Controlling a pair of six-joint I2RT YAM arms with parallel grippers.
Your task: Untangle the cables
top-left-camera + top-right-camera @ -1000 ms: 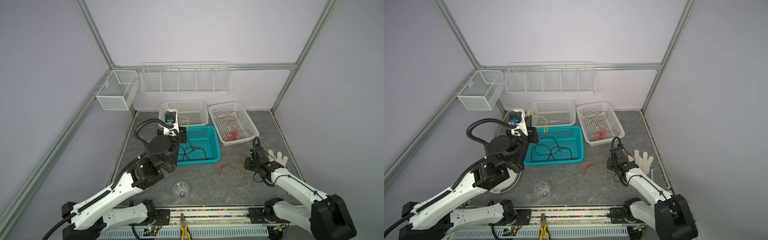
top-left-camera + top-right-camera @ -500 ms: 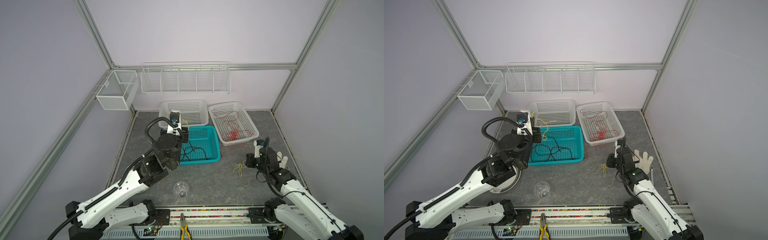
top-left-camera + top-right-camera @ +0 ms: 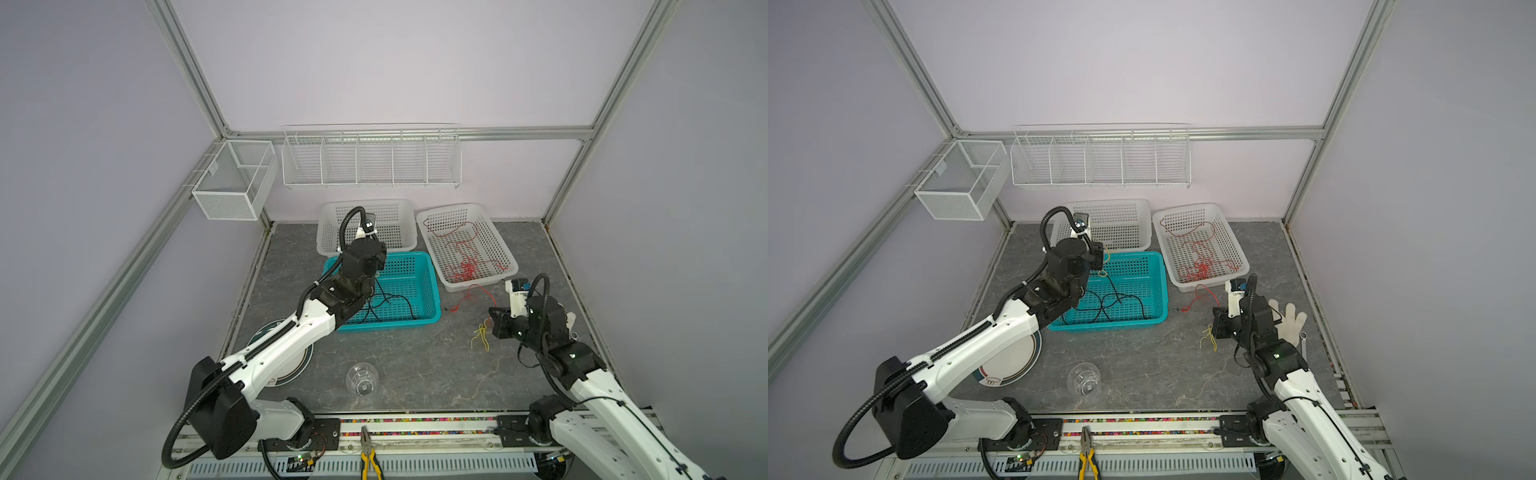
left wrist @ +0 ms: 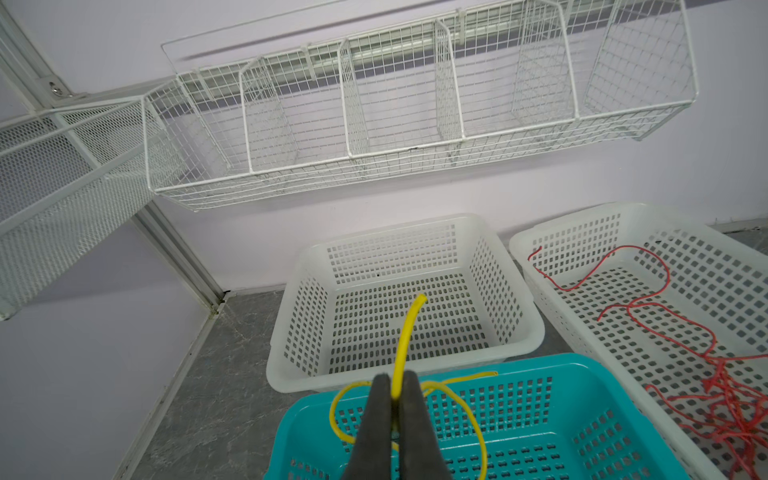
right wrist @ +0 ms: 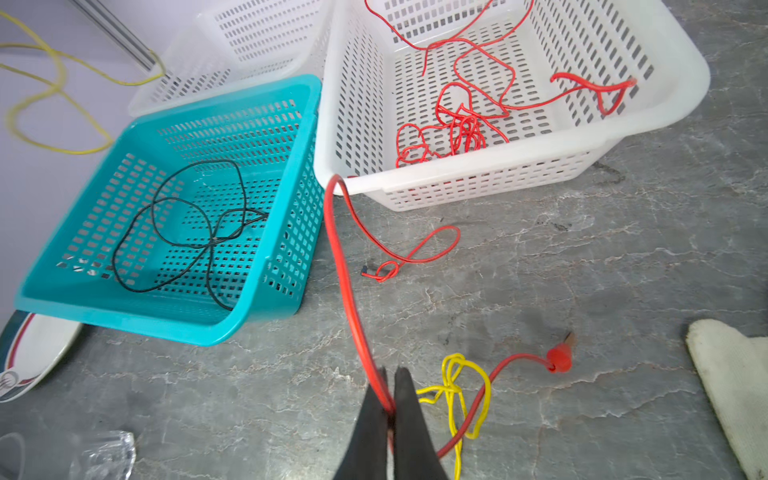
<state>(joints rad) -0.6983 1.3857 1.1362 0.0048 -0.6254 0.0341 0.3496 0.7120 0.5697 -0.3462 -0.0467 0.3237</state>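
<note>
Up top, in both top views: red tangle sits in white basket, 2 o'clock of teal basket. Left wrist: left gripper pinched on yellow cable. Right wrist: right gripper clamped on red cable; yellow knot looks looped round it. I'd expect pulling to cinch that knot or drag the white basket.

We looked into a robotics lab cell, not a lived-in room. Bare aluminium frame posts held plain lilac wall panels around a grey stone-patterned desk. A white left robot arm and right robot arm were mounted on a metal rail along the front edge, with an exposed circuit board below it. A white wire rack and a mesh box hung from the frame, and yellow-handled pliers lay on the rail.
</note>
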